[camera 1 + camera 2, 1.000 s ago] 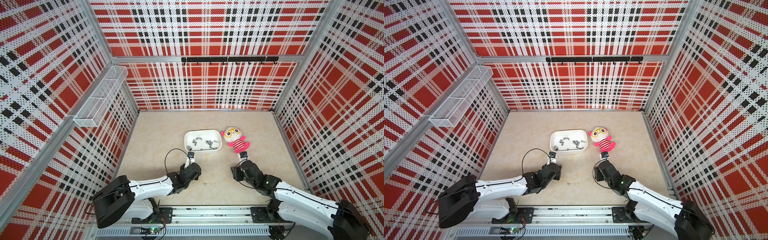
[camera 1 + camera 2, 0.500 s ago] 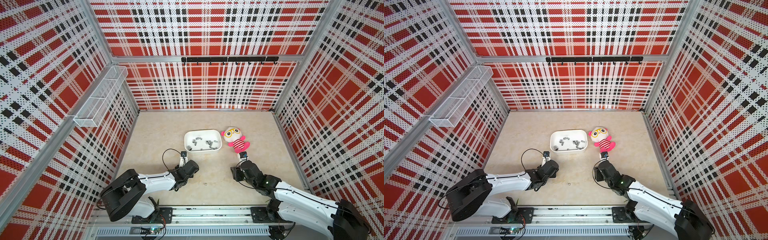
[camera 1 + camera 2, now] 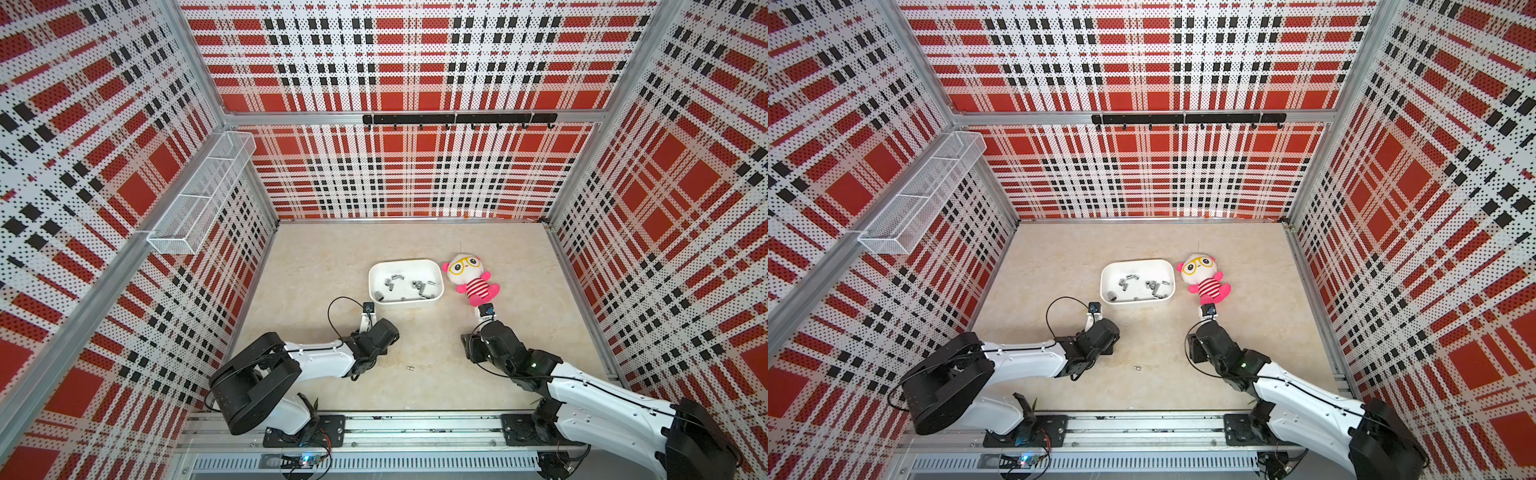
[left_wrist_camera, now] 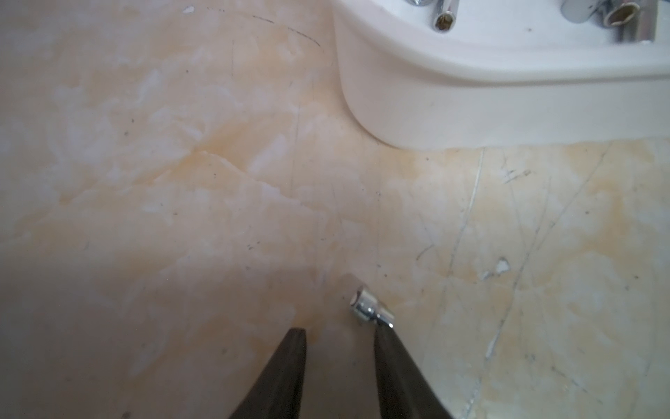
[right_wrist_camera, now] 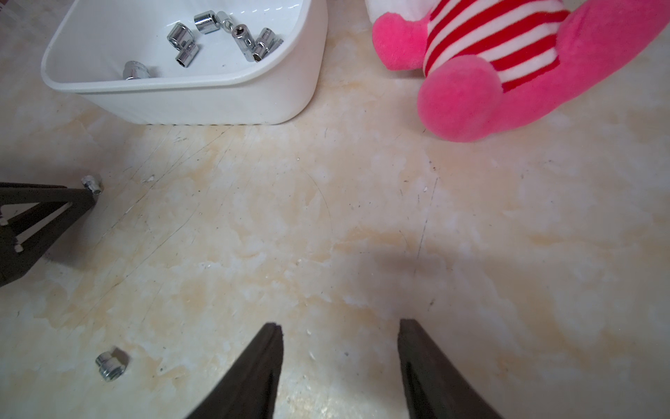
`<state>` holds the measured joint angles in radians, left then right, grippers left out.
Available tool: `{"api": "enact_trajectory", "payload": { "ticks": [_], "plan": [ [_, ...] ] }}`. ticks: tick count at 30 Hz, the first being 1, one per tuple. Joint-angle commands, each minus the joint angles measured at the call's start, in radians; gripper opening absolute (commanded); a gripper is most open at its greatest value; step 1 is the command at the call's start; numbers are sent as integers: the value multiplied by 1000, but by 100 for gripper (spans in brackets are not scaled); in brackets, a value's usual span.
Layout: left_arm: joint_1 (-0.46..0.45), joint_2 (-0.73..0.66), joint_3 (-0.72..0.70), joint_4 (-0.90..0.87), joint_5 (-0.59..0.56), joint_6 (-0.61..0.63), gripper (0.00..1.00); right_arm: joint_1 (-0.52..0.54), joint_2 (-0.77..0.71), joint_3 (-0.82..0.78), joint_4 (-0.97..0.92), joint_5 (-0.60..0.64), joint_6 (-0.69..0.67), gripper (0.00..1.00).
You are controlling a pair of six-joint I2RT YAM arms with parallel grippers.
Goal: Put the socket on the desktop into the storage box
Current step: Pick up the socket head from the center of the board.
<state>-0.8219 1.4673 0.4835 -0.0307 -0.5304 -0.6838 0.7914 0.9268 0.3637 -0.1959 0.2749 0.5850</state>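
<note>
Plainly, the left claw [image 4: 339, 332] is parted only narrowly and holds nothing: bare table [image 4: 181, 181] shows between its jaws. A small chrome socket [image 4: 370, 308] lies touching the tip of one finger [image 4: 395, 362], ahead of the gap, not inside it. Farther out the same way stands the storage box [image 4: 471, 109], with stored sockets [image 5: 179, 34] on its floor.

In both top views this socket is hidden under the left arm [image 3: 316, 357]. The box sits at about 1 o'clock from that arm's wrist, and the plush doll [image 3: 469, 278] is just beside the box at its 3 o'clock. A second socket [image 3: 410, 368] lies loose on the table at about 4 o'clock from the same wrist, between the two arms and well apart from the box. The right claw [image 5: 339, 324] stands wide and empty over bare table, at 6 o'clock from the doll.

If the jaws shut where they stand, they would probably meet on nothing. The touching finger could also flick the smooth, round socket so that it rolls away. The claw likely has to reach farther over it first.

Against a second ago, the left arm's wrist has slid slightly toward 9 o'clock and the arm is more folded. The right arm, box, doll and second socket lie as they did.
</note>
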Motion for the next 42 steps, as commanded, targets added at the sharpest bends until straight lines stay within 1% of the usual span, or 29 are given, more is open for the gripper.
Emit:
{"api": "enact_trajectory", "payload": {
  "ticks": [1, 13, 21, 28, 32, 38, 42],
  "plan": [
    [14, 30, 28, 26, 33, 24, 36, 8, 5, 24, 8, 11, -5, 57],
    [2, 58, 48, 70, 90, 83, 36, 9, 10, 27, 9, 8, -7, 57],
    [-17, 76, 69, 92, 76, 99, 38, 10, 14, 29, 10, 8, -7, 57],
    [-20, 106, 77, 130, 95, 101, 38, 11, 23, 30, 13, 7, -10, 57],
    [-39, 122, 91, 135, 90, 110, 38, 11, 28, 31, 14, 7, -12, 57],
    [-61, 134, 101, 144, 80, 122, 36, 11, 31, 32, 14, 6, -11, 57],
    [-56, 152, 107, 131, 62, 115, 31, 11, 32, 33, 15, 7, -11, 57]
  ]
}}
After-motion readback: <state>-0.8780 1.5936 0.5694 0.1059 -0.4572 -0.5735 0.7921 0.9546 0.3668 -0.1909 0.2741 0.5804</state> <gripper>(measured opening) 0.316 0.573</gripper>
